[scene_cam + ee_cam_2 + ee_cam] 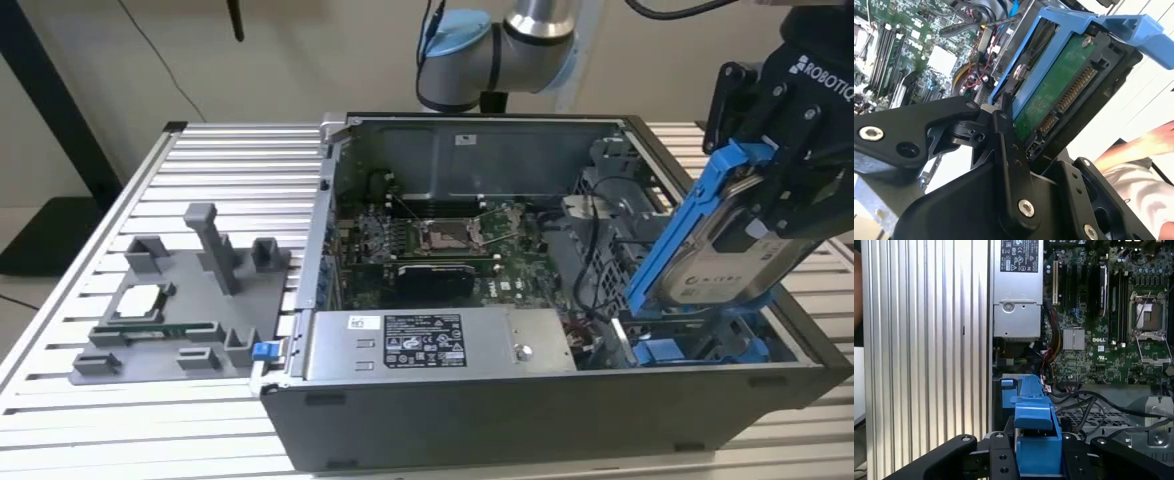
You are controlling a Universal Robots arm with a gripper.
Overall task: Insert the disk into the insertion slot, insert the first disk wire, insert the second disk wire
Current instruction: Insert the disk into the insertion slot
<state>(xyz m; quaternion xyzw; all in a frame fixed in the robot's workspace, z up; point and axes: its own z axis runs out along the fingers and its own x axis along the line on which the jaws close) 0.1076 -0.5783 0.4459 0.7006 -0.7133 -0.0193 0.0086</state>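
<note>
Black gripper (774,200), clamped on the blue-framed silver disk (707,262), holds it tilted over the grey metal insertion slot (714,335); seemingly unseated, it needs squaring to the rails (663,352).

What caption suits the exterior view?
End effector holds a silver hard drive in blue plastic carrier tilted over the open grey case.

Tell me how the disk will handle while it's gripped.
The disk is probably rigid: a metal body in a blue frame. It looks dense for its size, so held tilted by the gripper it may pivot. Its exposed green circuit board seems fragile against knocks.
</note>
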